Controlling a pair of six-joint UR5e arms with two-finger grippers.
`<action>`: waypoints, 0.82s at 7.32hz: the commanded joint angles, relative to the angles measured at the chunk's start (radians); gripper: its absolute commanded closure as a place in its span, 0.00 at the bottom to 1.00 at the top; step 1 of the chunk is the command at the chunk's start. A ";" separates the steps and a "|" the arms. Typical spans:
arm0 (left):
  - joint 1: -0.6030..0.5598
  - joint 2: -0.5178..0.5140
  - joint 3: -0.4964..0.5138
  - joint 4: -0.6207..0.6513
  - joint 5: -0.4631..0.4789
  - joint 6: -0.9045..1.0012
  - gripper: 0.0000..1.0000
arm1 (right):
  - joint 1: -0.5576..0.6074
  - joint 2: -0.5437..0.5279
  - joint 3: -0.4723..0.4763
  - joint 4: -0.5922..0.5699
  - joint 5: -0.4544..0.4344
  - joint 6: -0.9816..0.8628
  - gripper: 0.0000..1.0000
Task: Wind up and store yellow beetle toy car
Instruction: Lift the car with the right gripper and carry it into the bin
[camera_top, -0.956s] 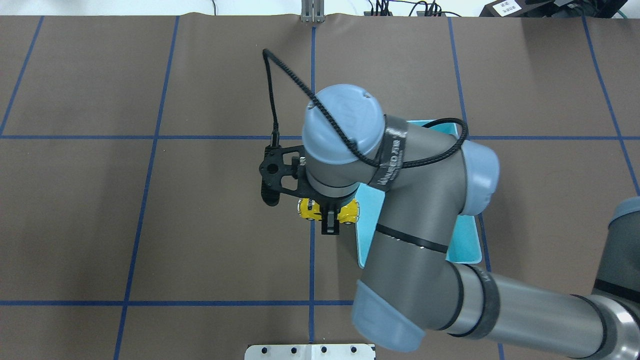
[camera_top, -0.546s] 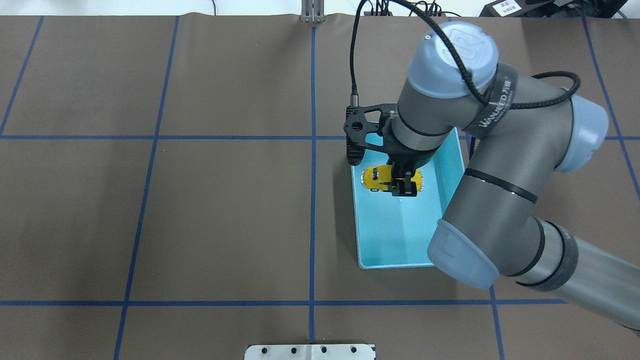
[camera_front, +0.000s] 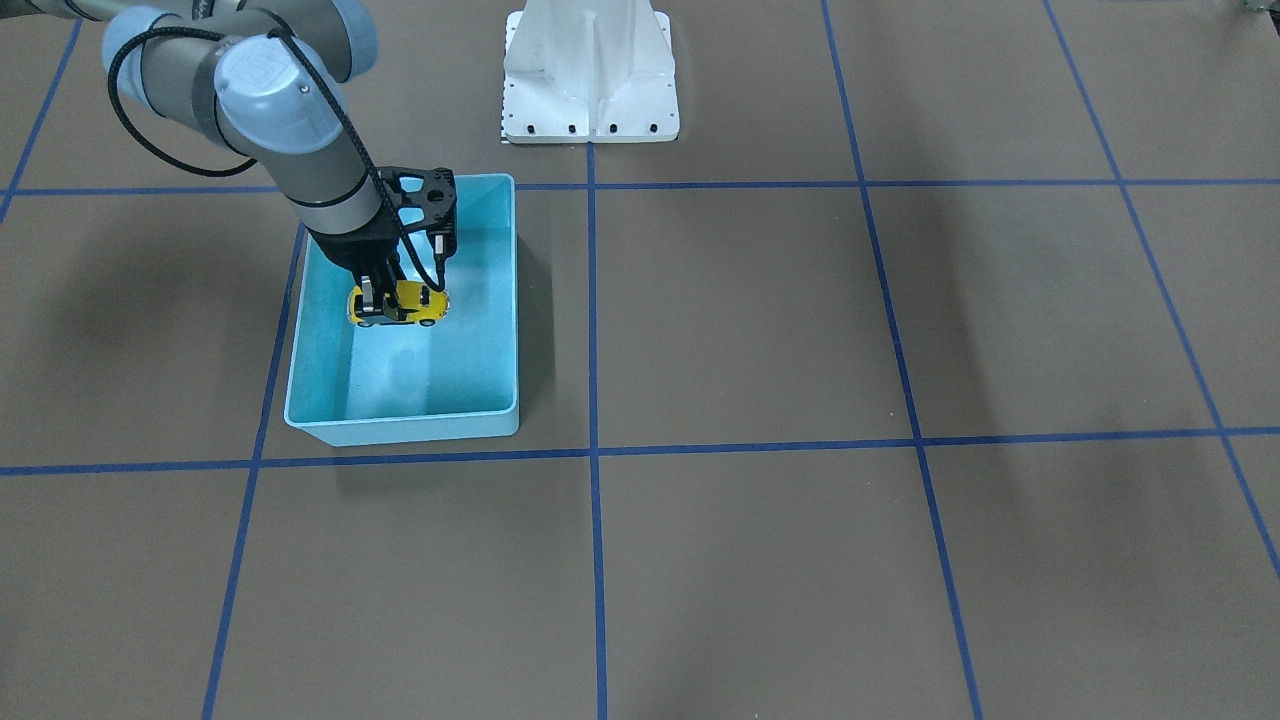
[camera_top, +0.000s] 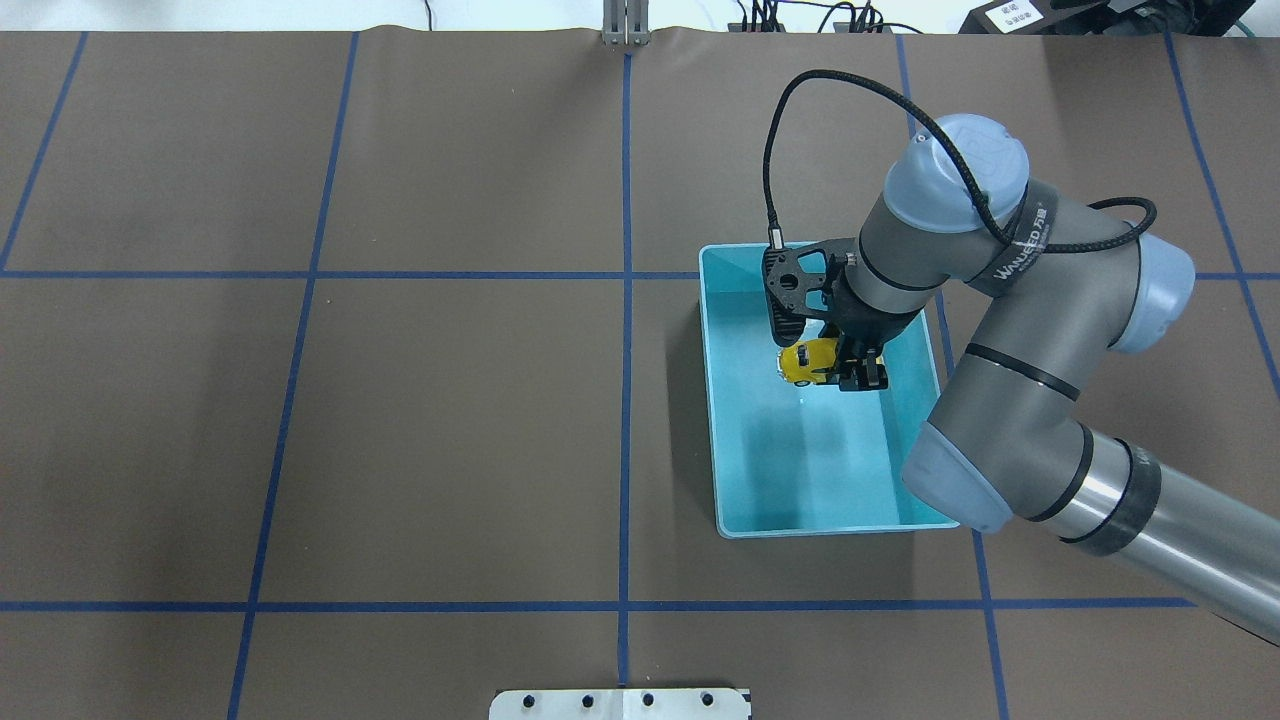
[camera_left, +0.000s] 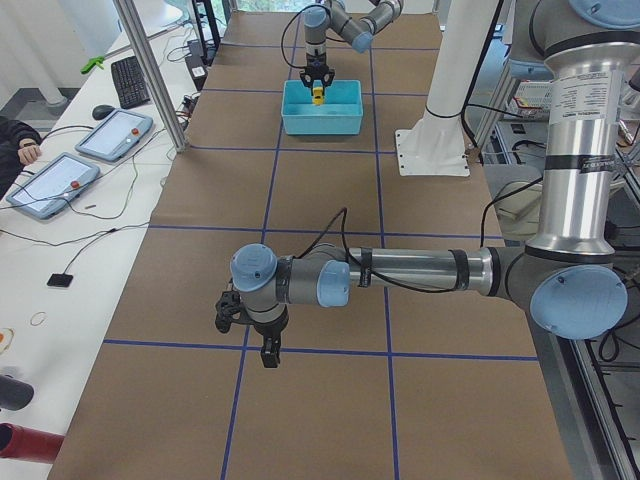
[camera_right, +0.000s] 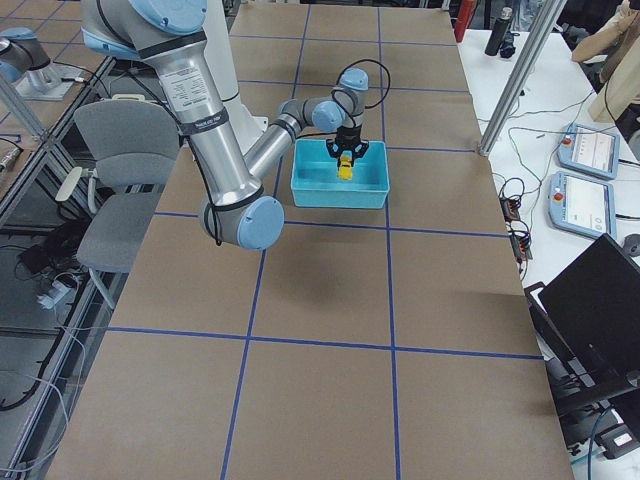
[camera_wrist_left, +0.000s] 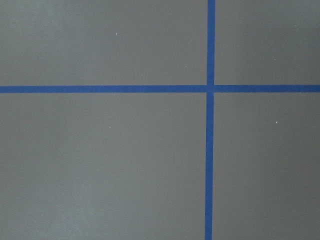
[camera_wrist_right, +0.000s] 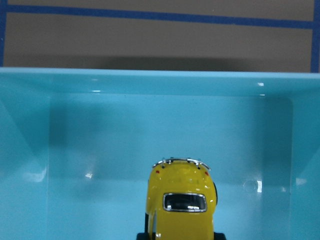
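Observation:
The yellow beetle toy car (camera_top: 803, 362) is held above the light blue bin (camera_top: 712, 400), over its far half. My right gripper (camera_top: 850, 366) is shut on the car from above. The front-facing view shows the car (camera_front: 412, 305) in the gripper (camera_front: 385, 300) over the bin (camera_front: 400, 426). The right wrist view shows the car's roof (camera_wrist_right: 182, 200) above the bin's floor. Its wheels do not touch the floor. My left gripper (camera_left: 256, 338) hovers over bare table far from the bin, seen only in the exterior left view; I cannot tell whether it is open or shut.
The white mount base (camera_front: 590, 75) stands at the robot's side of the table. Blue tape lines (camera_wrist_left: 210, 89) cross the brown mat. A metal pole (camera_left: 150, 70) and tablets (camera_left: 55, 180) stand beside the table on the operators' side.
My right arm carried the car from the table left of the bin to over the bin, then lowered it toward the inside.

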 joint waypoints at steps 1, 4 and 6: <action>0.004 -0.003 0.000 0.001 -0.001 -0.002 0.00 | -0.064 -0.012 -0.059 0.082 -0.004 0.023 1.00; 0.016 -0.003 0.003 0.001 -0.001 -0.005 0.00 | -0.091 -0.012 -0.054 0.085 -0.004 0.035 0.79; 0.021 -0.004 0.011 0.001 0.001 -0.002 0.00 | -0.091 -0.014 -0.050 0.085 -0.005 0.041 0.00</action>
